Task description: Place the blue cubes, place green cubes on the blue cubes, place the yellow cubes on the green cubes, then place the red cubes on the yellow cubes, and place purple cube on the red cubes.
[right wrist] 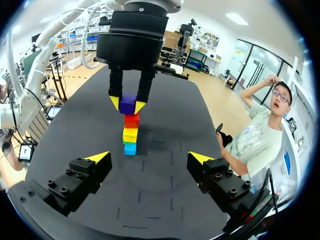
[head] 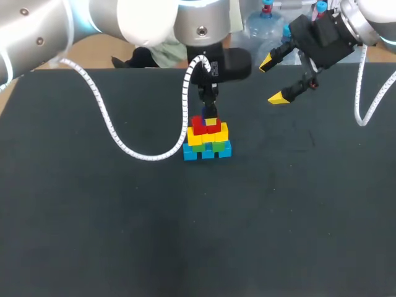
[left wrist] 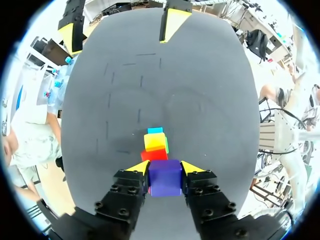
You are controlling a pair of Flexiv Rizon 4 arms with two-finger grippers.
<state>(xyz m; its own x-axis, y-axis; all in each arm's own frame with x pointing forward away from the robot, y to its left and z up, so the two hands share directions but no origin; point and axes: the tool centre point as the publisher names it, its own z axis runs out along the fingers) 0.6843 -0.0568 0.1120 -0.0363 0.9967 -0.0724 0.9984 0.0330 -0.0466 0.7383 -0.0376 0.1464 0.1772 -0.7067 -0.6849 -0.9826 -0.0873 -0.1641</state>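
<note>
End effector (left wrist: 165, 168), left, pointing down, clamped on purple cube (left wrist: 165, 180)

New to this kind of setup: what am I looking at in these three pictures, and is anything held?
A robot with two arms at a dark table. One picture looks down from above; the two round ones come from wrist cameras. On the table stands a stack of cubes: blue at the bottom, then green, yellow, red. The left claw grips a purple cube right over the red ones. The right claw hangs open and empty, off to the side.
</note>
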